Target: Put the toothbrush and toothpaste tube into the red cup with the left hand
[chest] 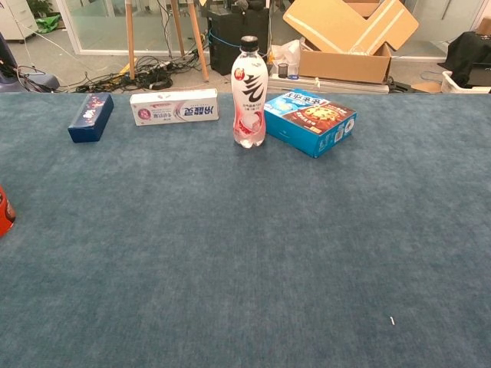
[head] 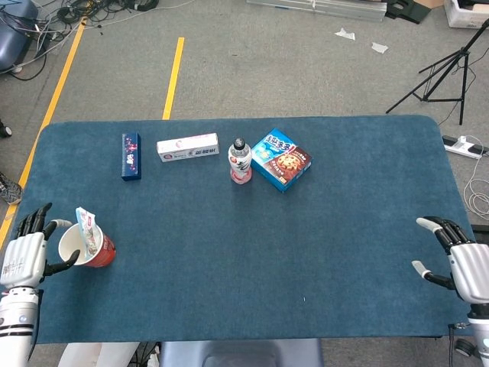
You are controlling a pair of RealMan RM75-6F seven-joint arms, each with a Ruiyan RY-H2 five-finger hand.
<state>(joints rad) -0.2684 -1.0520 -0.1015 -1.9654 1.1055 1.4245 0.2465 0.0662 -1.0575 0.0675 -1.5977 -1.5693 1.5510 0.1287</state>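
Chest view: red cup [chest: 4, 212] cut off by left edge, only a sliver shows; neither hand appears. Head view: toothbrush not discernible inside cup; box print unreadable.
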